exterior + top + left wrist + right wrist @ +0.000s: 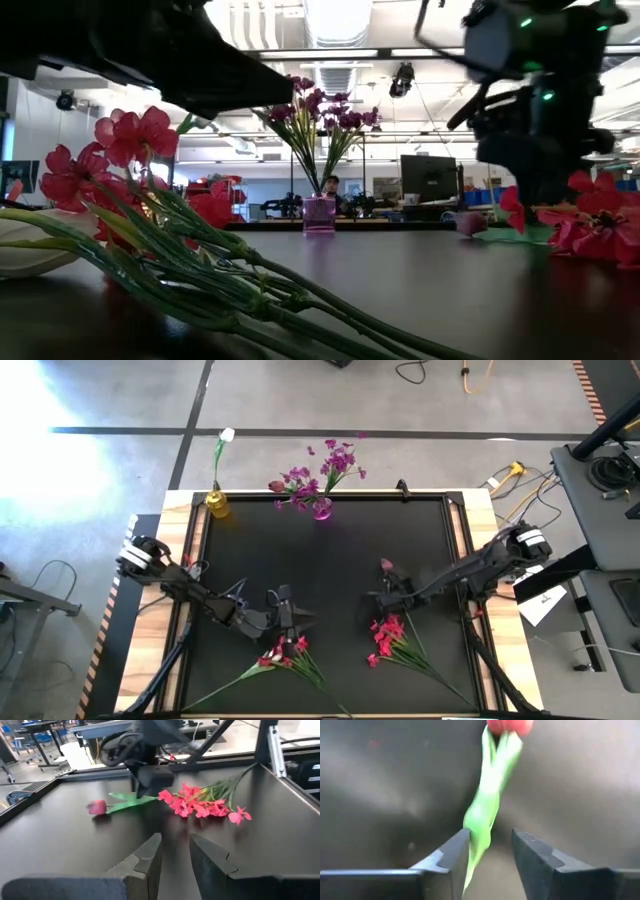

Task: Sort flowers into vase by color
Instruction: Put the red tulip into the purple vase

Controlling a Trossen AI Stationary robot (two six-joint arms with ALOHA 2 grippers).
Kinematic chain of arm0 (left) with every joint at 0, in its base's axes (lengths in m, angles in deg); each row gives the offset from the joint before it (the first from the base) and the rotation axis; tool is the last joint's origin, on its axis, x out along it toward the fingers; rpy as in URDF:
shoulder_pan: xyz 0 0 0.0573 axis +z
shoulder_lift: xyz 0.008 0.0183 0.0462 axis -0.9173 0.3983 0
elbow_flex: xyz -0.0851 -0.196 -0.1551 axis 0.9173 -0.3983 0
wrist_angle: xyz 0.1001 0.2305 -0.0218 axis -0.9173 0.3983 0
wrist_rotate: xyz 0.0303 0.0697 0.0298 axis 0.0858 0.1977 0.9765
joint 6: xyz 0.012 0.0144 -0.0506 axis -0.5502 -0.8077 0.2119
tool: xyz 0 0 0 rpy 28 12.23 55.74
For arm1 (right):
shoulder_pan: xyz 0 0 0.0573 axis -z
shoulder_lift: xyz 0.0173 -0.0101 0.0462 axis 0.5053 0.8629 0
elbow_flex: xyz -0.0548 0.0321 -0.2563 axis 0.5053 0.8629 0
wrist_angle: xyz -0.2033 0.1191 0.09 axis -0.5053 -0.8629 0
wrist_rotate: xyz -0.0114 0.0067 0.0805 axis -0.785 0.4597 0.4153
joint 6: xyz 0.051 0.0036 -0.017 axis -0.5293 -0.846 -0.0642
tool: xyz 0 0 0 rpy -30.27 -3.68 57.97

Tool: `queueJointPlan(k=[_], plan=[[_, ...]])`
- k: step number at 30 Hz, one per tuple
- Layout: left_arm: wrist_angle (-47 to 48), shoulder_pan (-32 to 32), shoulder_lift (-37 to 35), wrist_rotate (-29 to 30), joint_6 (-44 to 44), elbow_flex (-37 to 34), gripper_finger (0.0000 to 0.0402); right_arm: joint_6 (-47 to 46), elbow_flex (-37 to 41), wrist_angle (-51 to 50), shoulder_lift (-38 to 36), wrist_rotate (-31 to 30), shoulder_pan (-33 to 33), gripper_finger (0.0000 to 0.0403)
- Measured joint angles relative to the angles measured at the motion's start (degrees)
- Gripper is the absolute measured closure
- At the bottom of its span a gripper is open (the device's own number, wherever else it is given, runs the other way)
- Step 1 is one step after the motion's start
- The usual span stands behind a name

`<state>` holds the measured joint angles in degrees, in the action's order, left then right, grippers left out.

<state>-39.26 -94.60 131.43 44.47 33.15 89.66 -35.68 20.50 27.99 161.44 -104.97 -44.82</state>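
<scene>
The counter (330,550) is the stage: a broad, flat, matte black mat framed in pale wood, kept bare in the middle so long stems can lie flat and be picked off cleanly. At its far edge the sorting is under way: a small translucent purple vase (322,510) already holds the purple-magenta sprays (325,468), upright and fanned, while a squat yellow vase (217,505) nearby carries the single white bloom (227,435) on a thin leaning stem, one colour per vessel. Two loose bunches of red-pink flowers wait at the near edge, one by the left arm (285,653) and one by the right (390,637), lying on their sides with wiry green stems trailing toward the near edge; the petals look like thin fabric, the stems like smooth plastic. Now the action: the right hand (490,851) is down at the counter over the single pink bud (386,565), its dark wedge-shaped fingers parted with the flat green leaf and stem running between them, brushing one finger but not pinched, so nothing is truly held. My read: it is lined up along the stem because that is the only firm part to squeeze. The left hand (175,862) hangs low above its bunch, fingers slightly apart, holding nothing, and appears to be waiting.
</scene>
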Motion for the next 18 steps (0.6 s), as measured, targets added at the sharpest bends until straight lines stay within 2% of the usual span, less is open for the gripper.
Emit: queueJointPlan(k=[3, 8, 13, 18], plan=[[-3.1, -0.5, -1.3, 0.0, -0.6, -2.0, 0.0315, 4.6, 0.0, 0.3, 0.0, 1.9, 4.1, 0.0247], [-12.9, -0.7, -1.7, 0.0, -2.3, -6.4, 0.0315, 10.4, 0.1, 2.9, 0.1, 6.0, 10.2, 0.0247], [-18.0, -0.7, -1.7, 0.0, -2.4, -9.0, 0.0315, 13.1, 0.5, 6.3, 0.4, 11.4, 14.1, 0.0271], [-20.0, -1.1, -1.7, -1.2, -4.8, -8.8, 0.0315, 14.8, 2.4, 7.1, 0.4, 13.9, 16.2, 0.0310]])
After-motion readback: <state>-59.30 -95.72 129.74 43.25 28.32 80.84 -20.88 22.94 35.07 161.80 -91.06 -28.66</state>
